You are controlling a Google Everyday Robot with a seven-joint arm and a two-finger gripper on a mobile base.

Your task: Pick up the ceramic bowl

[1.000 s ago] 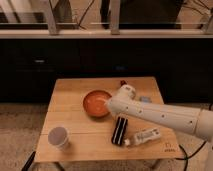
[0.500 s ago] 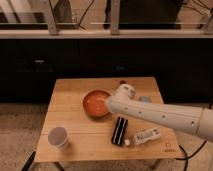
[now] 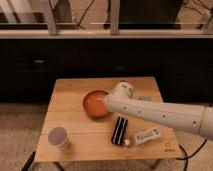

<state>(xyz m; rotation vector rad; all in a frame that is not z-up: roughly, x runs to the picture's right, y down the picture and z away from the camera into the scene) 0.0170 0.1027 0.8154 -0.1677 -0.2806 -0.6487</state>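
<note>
Hardly anything has shifted since a second ago: your arm (image 3: 165,116) has edged only slightly toward the ceramic bowl (image 3: 92,102), and the bowl sits where it sat, flat on the wooden table (image 3: 75,150).

You will find the gripper (image 3: 107,104) right at the bowl's right-hand rim, tucked under the rounded white wrist that comes in from the right of the bowl. Your view of it is blocked by the wrist, so you cannot tell whether it is wide, narrow or holding the rim. The bowl looks level and not lifted.

Around the bowl:
- a pale cup (image 3: 58,137) stands upright, nearer the camera and to the bowl's left, well apart from it;
- a dark cylinder (image 3: 119,131) lies on its side, nearer the camera and to the bowl's right;
- a white bottle (image 3: 145,135) lies farther right of the bowl, just beside the cylinder.

Beyond the bowl, past the table's far edge, you see dark cabinet fronts.
</note>
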